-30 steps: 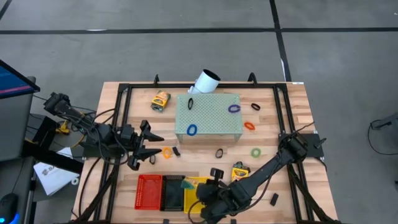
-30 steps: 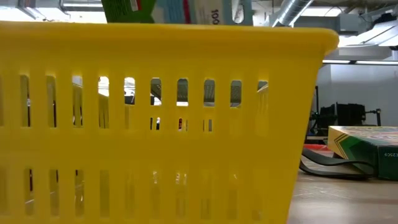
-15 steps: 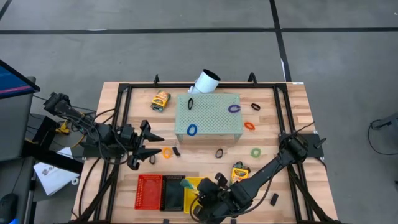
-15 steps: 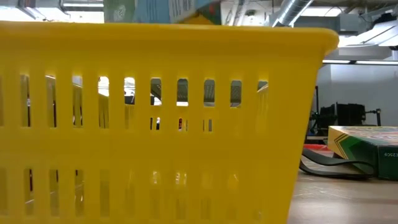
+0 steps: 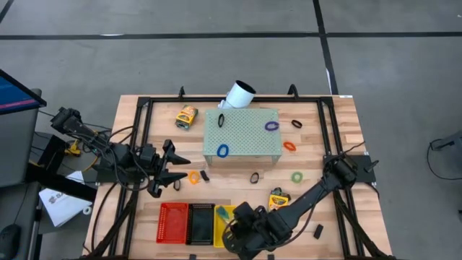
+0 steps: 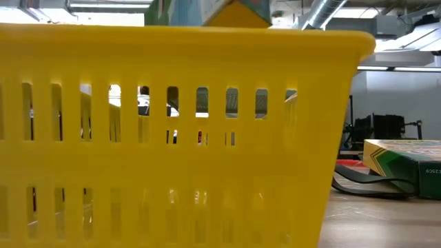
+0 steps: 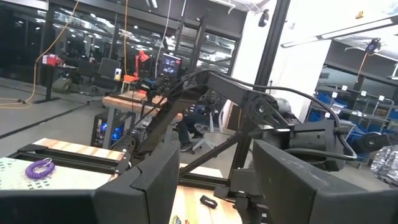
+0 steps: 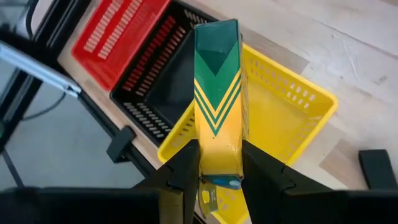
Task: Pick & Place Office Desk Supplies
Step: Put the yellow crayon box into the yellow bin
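My right gripper [image 8: 221, 163] is shut on a yellow-orange crayon box [image 8: 216, 93] with green chevrons. It holds the box over the yellow basket [image 8: 292, 106] at the table's near edge, and part of the box [image 6: 227, 9] shows above the basket's rim [image 6: 186, 38]. Two more crayon boxes lie flat on the table, one at the far left [image 5: 186, 115] and one beside the right arm [image 5: 279, 198]. Thin loops lie around and on the pale green block [image 5: 242, 135]. My left gripper [image 5: 172, 170] waits open at the left, above the table. My right gripper pinches the crayon box between its two fingers [image 8: 185, 163], on the two broad faces near the end closest to the wrist [image 8: 217, 155]. The fingers slant down from above and lie along the box. The box sticks out ahead of them, narrow chevron face toward the camera, clear of the table.
A black basket [image 8: 163, 78] and a red basket [image 8: 118, 31] stand in a row left of the yellow one. A white tube [image 5: 239, 94] leans at the block's far side. A black clip [image 5: 317, 231] lies near the right front corner.
My right gripper has rolled about its own axis over the yellow basket without shifting place. The crayon box has turned with it: in the low view its broad printed face has swung away and a narrower corner now shows above the rim.
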Available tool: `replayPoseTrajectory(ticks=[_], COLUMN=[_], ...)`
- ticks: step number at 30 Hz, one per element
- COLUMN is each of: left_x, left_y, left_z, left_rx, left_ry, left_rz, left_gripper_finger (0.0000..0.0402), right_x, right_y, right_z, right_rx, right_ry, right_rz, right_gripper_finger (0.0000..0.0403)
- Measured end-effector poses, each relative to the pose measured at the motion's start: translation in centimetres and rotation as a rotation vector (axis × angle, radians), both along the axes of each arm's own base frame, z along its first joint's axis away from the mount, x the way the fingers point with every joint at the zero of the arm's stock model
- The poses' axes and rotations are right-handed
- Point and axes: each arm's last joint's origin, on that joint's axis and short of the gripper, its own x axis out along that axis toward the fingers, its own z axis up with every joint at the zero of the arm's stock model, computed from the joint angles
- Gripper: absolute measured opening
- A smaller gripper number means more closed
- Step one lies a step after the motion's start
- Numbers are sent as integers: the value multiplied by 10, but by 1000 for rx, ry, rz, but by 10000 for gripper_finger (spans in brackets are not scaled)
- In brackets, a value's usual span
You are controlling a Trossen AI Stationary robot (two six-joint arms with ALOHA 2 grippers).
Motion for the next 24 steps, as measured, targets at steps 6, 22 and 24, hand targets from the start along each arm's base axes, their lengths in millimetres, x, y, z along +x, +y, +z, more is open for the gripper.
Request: replayPoseTrajectory(ticks=[6, 22, 24], left_x=[0, 0, 0], left_y=[0, -1, -1], left_z=[0, -2, -2], left_rx=[2, 15, 16], left_ry=[-1, 13, 14], left_rz=[-9, -27, -27], left_gripper_finger=[198, 198, 198], right_x=[6, 26, 27], right_y=[-8, 1, 2], right_z=[0, -41, -40], right_rx=[40, 143, 146], right_ry=[8, 37, 26], right_rz=[-43, -79, -72], right_gripper_finger=[98, 99, 106])
